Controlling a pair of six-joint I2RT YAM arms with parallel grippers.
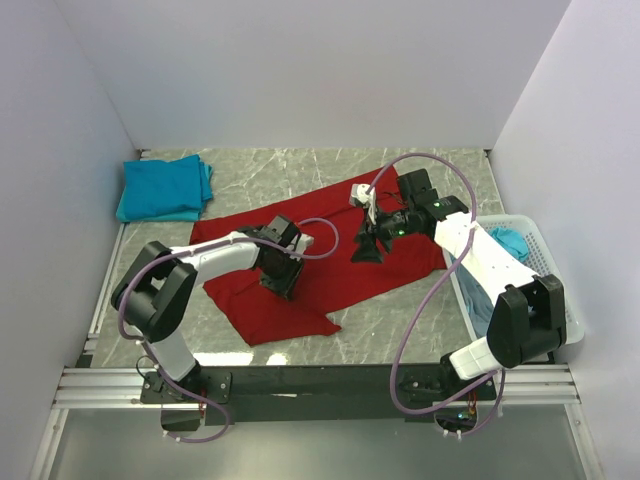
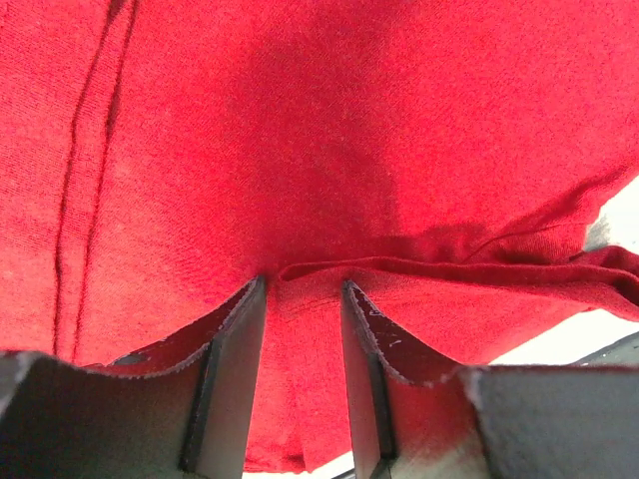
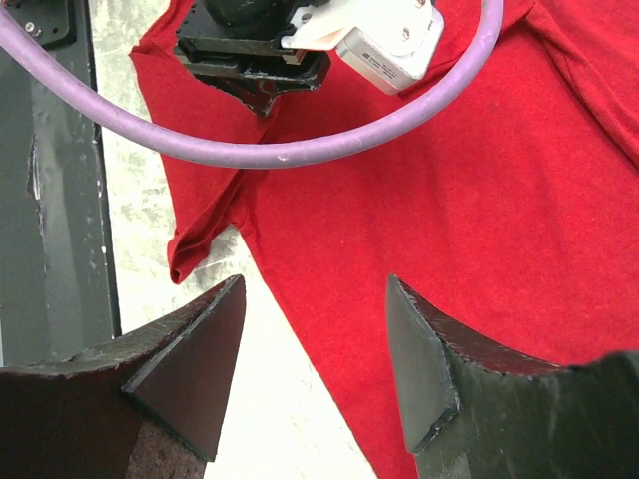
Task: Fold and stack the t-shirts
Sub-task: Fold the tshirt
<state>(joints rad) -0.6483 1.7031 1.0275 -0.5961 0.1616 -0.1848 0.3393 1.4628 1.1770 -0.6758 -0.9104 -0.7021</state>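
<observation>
Marble-look table [image 1: 400,330] seen beneath both arms. Red t-shirt [image 1: 330,275] spread flat on it, directly under left gripper [image 2: 305,284] and right gripper [image 3: 315,289]. Teal t-shirts [image 1: 163,188] stacked folded, well apart, beyond and to left of left gripper. White basket [image 1: 545,262] set just beside right arm, teal cloth [image 1: 508,240] inside. Left gripper fingers [image 2: 235,369] pressed onto red cloth, raised fold between them; firm clamp cannot be told. Right gripper jaws spread wide, nothing held, shirt edge below.
</observation>
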